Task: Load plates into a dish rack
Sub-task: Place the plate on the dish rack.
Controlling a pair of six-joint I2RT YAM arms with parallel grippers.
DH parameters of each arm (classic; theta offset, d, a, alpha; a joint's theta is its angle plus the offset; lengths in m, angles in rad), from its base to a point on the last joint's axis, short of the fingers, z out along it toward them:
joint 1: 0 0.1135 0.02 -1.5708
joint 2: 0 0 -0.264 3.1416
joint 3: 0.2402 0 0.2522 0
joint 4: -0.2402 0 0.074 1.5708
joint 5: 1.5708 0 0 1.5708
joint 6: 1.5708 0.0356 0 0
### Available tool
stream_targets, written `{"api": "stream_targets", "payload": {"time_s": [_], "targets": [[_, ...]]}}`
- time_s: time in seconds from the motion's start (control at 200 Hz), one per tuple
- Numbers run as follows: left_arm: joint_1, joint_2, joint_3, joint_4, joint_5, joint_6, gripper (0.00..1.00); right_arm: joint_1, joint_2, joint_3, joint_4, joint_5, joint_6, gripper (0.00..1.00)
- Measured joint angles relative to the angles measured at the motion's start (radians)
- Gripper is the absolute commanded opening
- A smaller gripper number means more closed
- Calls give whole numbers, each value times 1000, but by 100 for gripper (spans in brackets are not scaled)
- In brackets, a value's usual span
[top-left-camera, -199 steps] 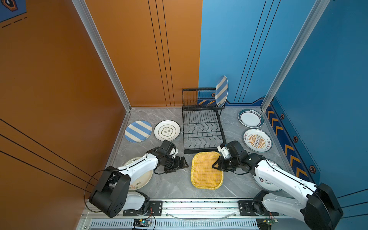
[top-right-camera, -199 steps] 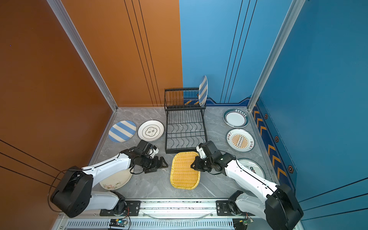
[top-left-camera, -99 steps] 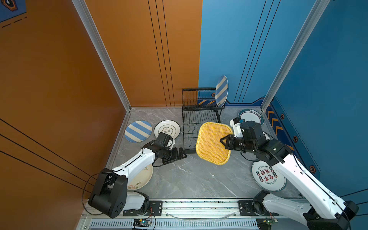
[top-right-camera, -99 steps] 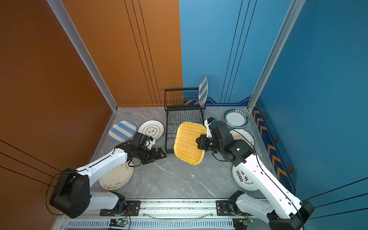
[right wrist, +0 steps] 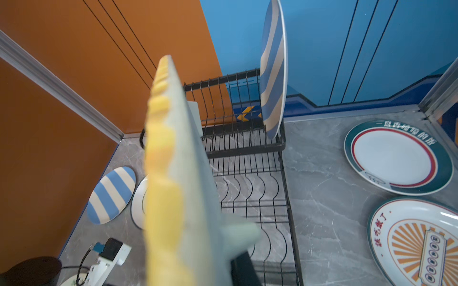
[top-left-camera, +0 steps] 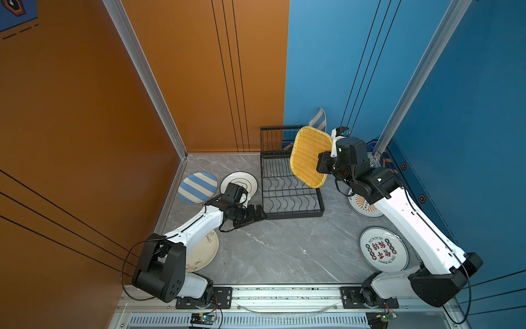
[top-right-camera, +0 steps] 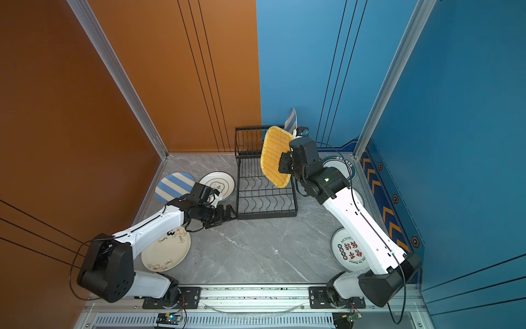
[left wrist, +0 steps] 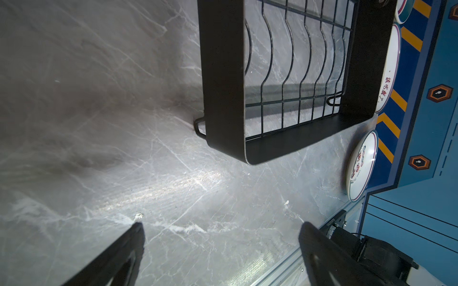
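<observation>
Lettering, red Chinese, on sunburst plate (right wrist: 409, 245) near dish rack (right wrist: 247, 150).

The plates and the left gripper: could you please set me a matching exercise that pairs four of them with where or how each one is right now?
Things:
1. yellow woven plate
2. striped plate by the blue wall
3. striped plate by the orange wall
4. left gripper

States:
A. open and empty, beside the dish rack's near corner
B. standing on edge in the dish rack's upper tier
C. clamped on edge in the right gripper, over the dish rack
D. lying flat on the table

Pairs: 1-C, 2-B, 3-D, 4-A
</observation>
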Motion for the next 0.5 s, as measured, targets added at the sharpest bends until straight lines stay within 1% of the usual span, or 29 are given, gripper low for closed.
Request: {"api": "stream_targets", "payload": {"time_s": [0.18, 0.501], "targets": [[1, 13, 11, 0, 0, 4, 98, -3, 88, 67, 115, 94, -71, 0], [11, 48, 31, -1, 0, 23, 98, -11, 256, 214, 301, 219, -180, 0]]}}
